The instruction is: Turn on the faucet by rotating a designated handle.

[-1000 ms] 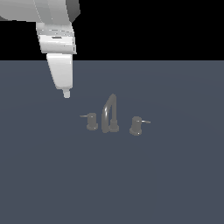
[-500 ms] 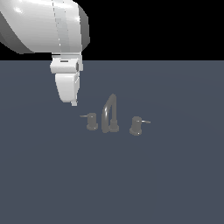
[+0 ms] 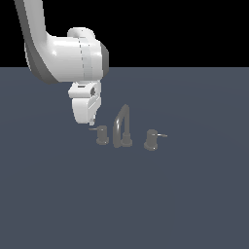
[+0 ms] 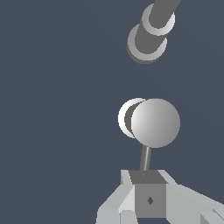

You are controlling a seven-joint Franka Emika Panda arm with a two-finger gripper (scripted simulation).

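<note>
You're at the approach stage, nothing turned yet as far as I can judge. Gripper (image 3: 91,121) sits just above the rod tip of the handle (image 3: 101,134), on the exterior view's left of the faucet (image 3: 121,127). Wrist cam: fingertips right at the rod end. Jaw state: can't tell. Left to do: push the rod round.

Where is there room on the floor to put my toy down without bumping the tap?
The wide grey ground in front of the faucet is bare. So is the stretch past the far knob, on the exterior view's right. It is crowded around the handle: the pincer sits right at its lever rod, close beside the spout.
</note>
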